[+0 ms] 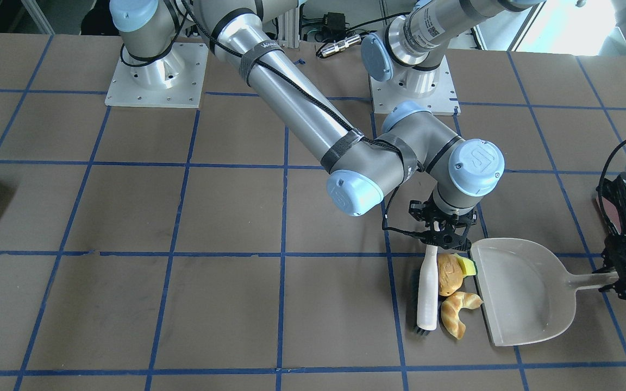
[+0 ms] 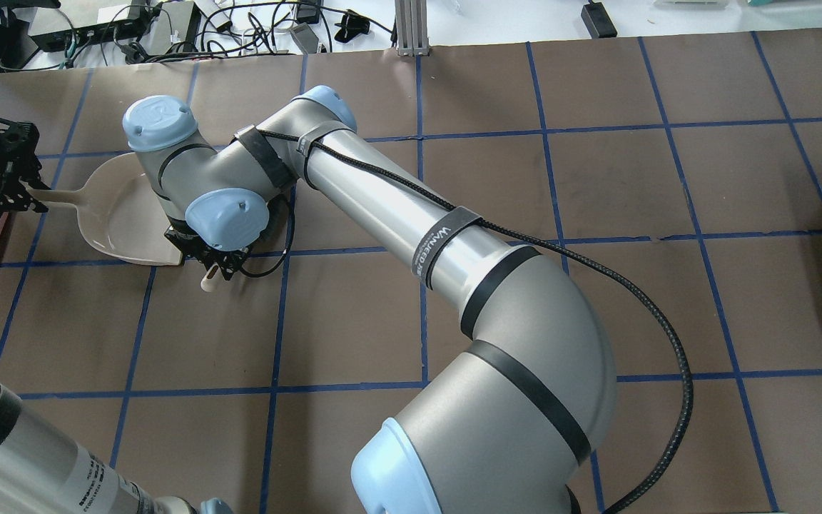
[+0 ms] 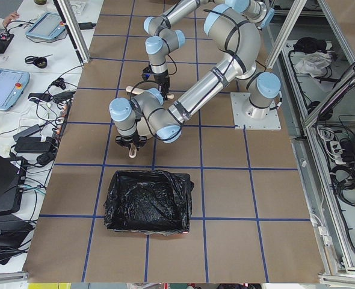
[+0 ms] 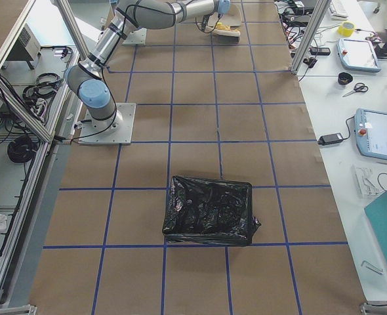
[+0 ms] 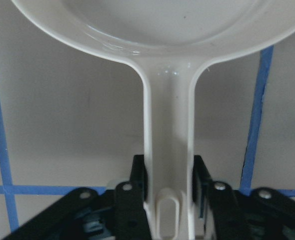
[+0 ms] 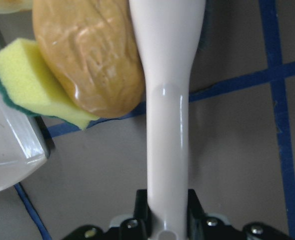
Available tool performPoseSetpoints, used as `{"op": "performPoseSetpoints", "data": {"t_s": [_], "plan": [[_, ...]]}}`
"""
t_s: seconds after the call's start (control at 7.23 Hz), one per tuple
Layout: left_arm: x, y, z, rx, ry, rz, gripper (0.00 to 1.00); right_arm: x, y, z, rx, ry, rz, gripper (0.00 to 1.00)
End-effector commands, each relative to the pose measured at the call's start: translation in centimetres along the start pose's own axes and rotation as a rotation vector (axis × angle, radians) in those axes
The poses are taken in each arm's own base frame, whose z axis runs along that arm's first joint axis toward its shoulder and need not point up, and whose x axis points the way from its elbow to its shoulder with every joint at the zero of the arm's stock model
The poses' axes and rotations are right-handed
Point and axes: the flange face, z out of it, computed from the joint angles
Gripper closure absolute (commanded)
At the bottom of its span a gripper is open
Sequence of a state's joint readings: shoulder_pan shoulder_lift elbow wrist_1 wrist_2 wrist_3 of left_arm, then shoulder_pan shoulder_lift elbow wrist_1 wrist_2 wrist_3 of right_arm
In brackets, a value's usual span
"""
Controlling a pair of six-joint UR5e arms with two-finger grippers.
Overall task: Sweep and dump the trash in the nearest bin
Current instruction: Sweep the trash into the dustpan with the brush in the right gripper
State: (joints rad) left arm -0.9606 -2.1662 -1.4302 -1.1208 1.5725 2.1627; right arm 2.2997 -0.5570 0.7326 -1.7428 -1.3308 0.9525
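Right hand [image 6: 167,212] pinches the white brush [image 6: 167,100] by its handle, the brush lying against the bread roll [image 6: 87,60], with the sponge [image 6: 32,85] and croissant [image 1: 457,312] at the dustpan [image 1: 519,293] lip. Left hand [image 5: 168,200] clamps the dustpan handle on the bench [image 1: 182,298]; the bin [image 3: 147,201] stands near it, at the left end.

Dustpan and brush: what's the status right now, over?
Left pincer shut on dustpan; right pincer shut on brush. Bread roll, croissant, sponge between brush and dustpan lip, none inside yet. No obstruction seen.
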Motion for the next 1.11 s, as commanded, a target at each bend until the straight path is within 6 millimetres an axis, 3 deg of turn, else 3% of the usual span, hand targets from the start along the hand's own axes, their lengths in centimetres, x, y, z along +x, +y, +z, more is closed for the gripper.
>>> {"op": "performPoseSetpoints", "data": {"t_s": [0.0, 0.55, 0.83, 0.97], "plan": [[0.1, -0.2, 0.1, -0.001, 0.004, 0.001, 1.0, -1.0, 0.0, -0.5, -0.022, -0.051, -0.147, 1.0], [-0.1, -0.7, 0.0, -0.002, 0.003, 0.009, 1.0, -3.0, -0.4, 1.9, -0.021, -0.144, -0.524, 1.0], [-0.1, -0.8, 0.0, -0.001, 0.004, 0.009, 1.0, -3.4, 0.3, 0.9, -0.053, -0.215, -0.601, 1.0], [-0.1, -0.8, 0.1, 0.0, 0.003, 0.008, 1.0, -3.4, 0.5, -0.4, -0.06, -0.224, -0.512, 1.0]]}}
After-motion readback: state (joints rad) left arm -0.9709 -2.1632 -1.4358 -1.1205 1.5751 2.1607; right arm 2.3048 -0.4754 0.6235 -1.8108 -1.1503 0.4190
